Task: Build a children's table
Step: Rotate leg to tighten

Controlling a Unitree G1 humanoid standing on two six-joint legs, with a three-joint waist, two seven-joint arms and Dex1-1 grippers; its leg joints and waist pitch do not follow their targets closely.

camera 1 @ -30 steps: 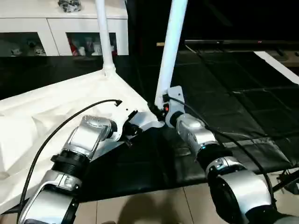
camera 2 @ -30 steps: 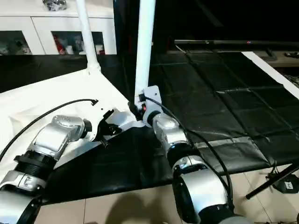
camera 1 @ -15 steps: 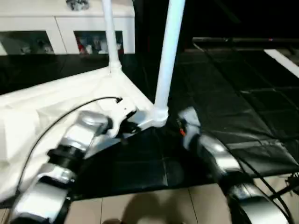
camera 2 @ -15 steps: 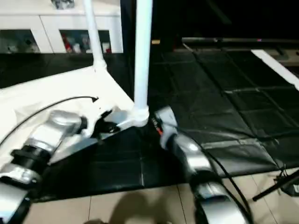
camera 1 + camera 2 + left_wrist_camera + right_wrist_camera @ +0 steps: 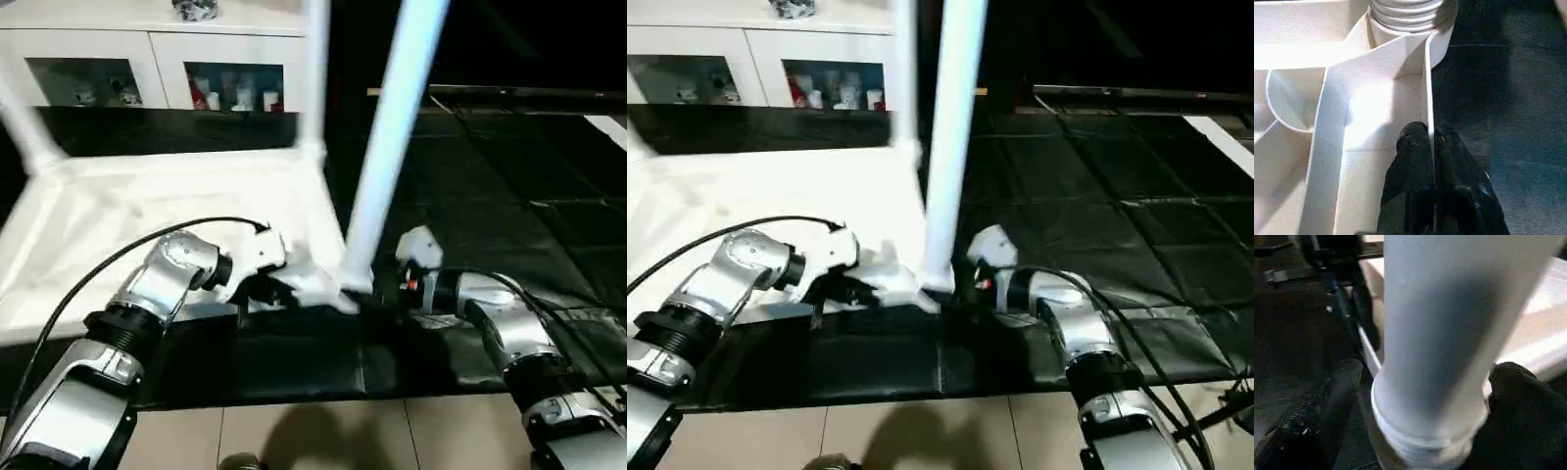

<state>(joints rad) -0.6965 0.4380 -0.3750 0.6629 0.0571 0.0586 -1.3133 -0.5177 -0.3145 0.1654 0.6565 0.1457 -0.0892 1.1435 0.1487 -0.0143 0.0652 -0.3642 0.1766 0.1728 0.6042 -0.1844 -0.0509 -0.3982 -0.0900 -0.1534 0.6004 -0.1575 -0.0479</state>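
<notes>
- The children's table (image 5: 147, 211) lay upside down on the black-covered work table (image 5: 490, 206), ribbed underside up, in front of me and toward my left.
- Near leg (image 5: 387, 147) stood upright in the table's near right corner socket (image 5: 1408, 19); its threaded end sat in the socket in my left wrist view.
- A second leg (image 5: 313, 73) rose from the far right corner, and a third (image 5: 24, 127) showed at the far left; both blurred.
- My left gripper (image 5: 1431, 147) was pressed together, pinching the thin side wall (image 5: 1428, 83) of the tabletop just beside the near corner socket, one finger on each side of the wall.
- My right gripper (image 5: 1425, 396) was spread wide around the base of the near leg, fingers (image 5: 1327, 396) on either side; I could not tell whether they touched it.
- White glass-door cabinet (image 5: 157, 69) stood behind the table, small items on its shelves.
- Pale tile floor (image 5: 313, 436) ran along the work table's near edge.
</notes>
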